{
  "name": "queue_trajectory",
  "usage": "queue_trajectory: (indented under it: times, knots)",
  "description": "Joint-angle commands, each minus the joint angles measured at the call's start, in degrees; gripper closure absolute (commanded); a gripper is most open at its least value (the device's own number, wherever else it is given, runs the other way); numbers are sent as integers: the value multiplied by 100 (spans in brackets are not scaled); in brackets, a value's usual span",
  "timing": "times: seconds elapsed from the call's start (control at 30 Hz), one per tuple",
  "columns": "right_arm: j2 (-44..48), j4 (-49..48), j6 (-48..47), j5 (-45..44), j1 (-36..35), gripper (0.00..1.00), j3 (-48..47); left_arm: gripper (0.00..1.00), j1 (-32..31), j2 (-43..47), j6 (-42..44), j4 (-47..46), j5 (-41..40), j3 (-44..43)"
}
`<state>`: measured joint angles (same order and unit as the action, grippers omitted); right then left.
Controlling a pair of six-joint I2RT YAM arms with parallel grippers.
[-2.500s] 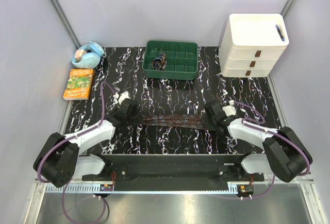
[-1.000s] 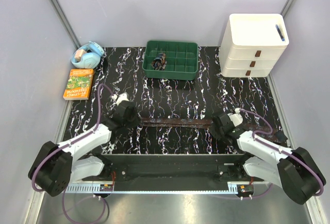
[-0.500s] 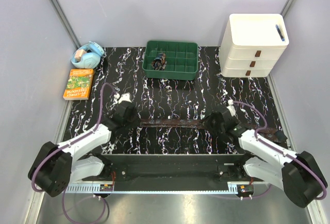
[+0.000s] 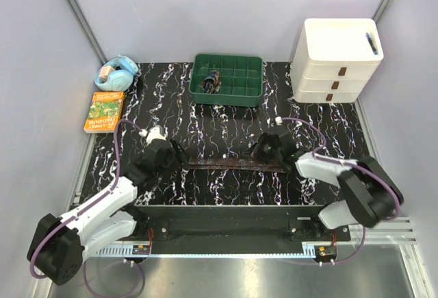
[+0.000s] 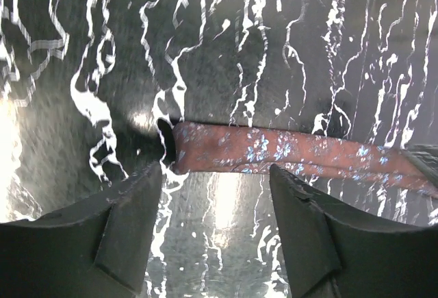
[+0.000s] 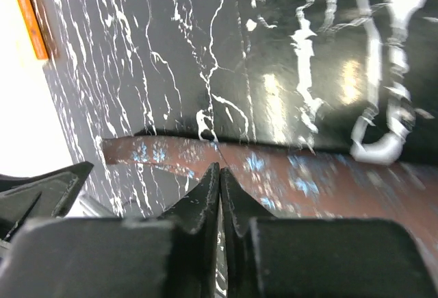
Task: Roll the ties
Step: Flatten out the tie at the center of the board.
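End effector on the right (image 6: pixel 219 169) is clenching tip to tip over the tie (image 4: pixel 229 164), hiding any grasp; left end effector (image 5: pixel 213 175) is hanging released beside its end, mid-frame on the surface (image 4: pixel 205 116).

Matt reddish-brown patterned cloth tie (image 5: pixel 274 151) on a glossy, smooth black tabletop (image 5: pixel 226 44) veined white like polished marble.

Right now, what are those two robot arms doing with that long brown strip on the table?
They are handling a dark brown necktie, which lies flat and stretched out on the black marbled table, not yet rolled. The left end effector is open by one end of it. The right end effector is shut, tips over the cloth farther along; whether it pinches any is unclear.
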<state>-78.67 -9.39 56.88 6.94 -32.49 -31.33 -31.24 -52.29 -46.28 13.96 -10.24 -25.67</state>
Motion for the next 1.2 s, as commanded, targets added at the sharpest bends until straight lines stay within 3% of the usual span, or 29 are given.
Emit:
queue_trajectory:
  times: [0.0, 0.13, 0.33, 0.5, 0.77, 0.9, 1.03, 1.17]
  knots:
    - [-997, -1265, -169, 878, 6, 93, -189, 36, 22, 175, -1048, -367, -215, 352]
    - [-1484, -2135, 95, 1134, 6, 95, 65, 37, 92, 299, -1375, -762, -180, 695]
    - [-1660, -2260, 77, 1108, -3, 97, 241, 39, 119, 105, -1427, -885, -189, 791]
    - [-1669, -2383, 104, 1099, -3, 97, 461, 40, 145, 62, -1620, -1623, 119, 1143]
    - [-1871, -2831, 156, 1143, -3, 99, 725, 47, 145, -352, -1771, -1685, -30, 1091]
    - [-1924, -2911, 165, 1169, -3, 100, 743, 59, 145, -457, -1586, -1581, -215, 915]
    - [-1915, -2920, 148, 1178, -3, 100, 751, 62, 136, -580, -1533, -1545, -373, 853]
    - [-1985, -3016, 139, 1222, -3, 100, 804, 71, 136, -782, -1393, -1720, -444, 775]
